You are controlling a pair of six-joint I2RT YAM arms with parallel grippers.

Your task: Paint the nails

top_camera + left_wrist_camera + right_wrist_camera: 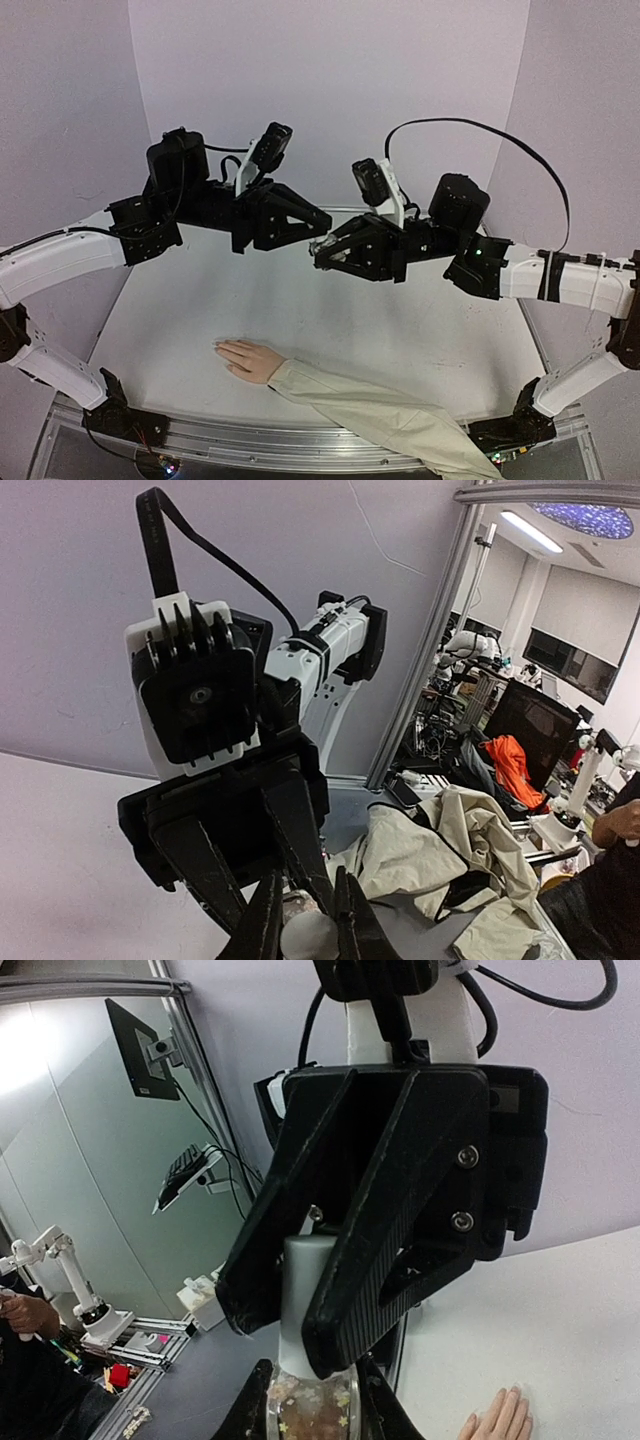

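Left gripper [306, 925]: raised above mid-table, jaws closed tight on the white cap [305, 1265].
Right gripper [315, 1415]: jaws closed round the body of the small clear bottle [300, 1412], which has flecks inside; it meets the left gripper tip to tip.
Nails [219, 346]: on the fingertips of the mannequin hand [250, 360], which lies flat close to the near edge with fingers pointing left; they show as pale tips.
Sleeve [380, 415]: beige, running from the wrist rightward over the near rail [230, 437].
Table [300, 300]: white surface stretching left, far and right of the hand.
Walls [330, 80]: pale panels bounding the left, far and right sides.
Clearance: both grippers are well above and farther back than the hand, with open air between.
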